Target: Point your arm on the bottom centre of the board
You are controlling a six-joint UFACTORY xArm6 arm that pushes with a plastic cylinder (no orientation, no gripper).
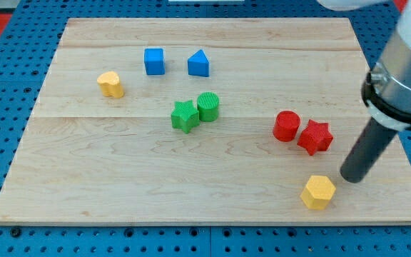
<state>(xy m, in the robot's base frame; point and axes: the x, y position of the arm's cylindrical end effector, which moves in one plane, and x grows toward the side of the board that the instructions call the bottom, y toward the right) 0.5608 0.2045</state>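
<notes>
My tip (pixel 349 178) rests on the wooden board (pixel 120 178) near its lower right, just above and right of a yellow hexagon block (pixel 317 191) and below right of a red star block (pixel 315 137). A red cylinder (pixel 286 126) touches the red star on its left. A green star (pixel 184 116) and a green cylinder (pixel 208 106) sit together near the board's middle. A blue cube (pixel 154 61) and a blue triangular block (pixel 199 63) are near the view's top. A yellow block (pixel 110 84) lies at upper left.
The arm's grey body (pixel 409 71) hangs over the board's right edge. A blue pegboard surface (pixel 6 128) surrounds the board on all sides.
</notes>
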